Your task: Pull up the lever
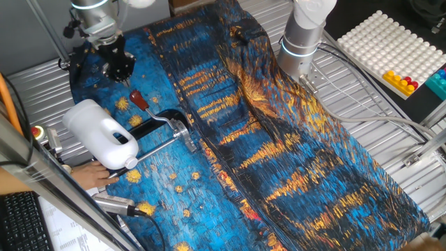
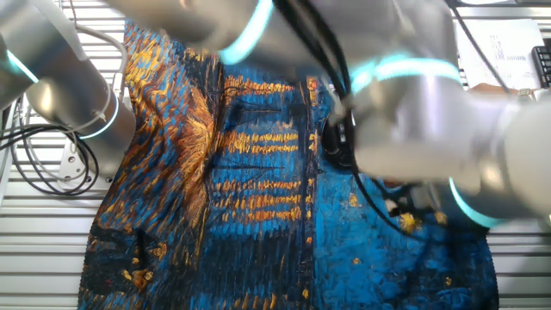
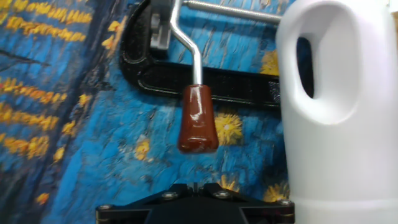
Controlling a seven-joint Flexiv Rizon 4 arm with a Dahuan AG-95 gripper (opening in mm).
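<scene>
Blue cloth: one lever, one jug.

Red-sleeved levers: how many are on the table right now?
1. The lever lies on the blue cloth beside the white jug, just below the gripper. The arm blocks the other fixed view.

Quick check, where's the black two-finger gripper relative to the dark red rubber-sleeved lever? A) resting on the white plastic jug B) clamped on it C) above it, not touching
C: the gripper hangs above the lever with a visible gap, clear of the jug.
</scene>
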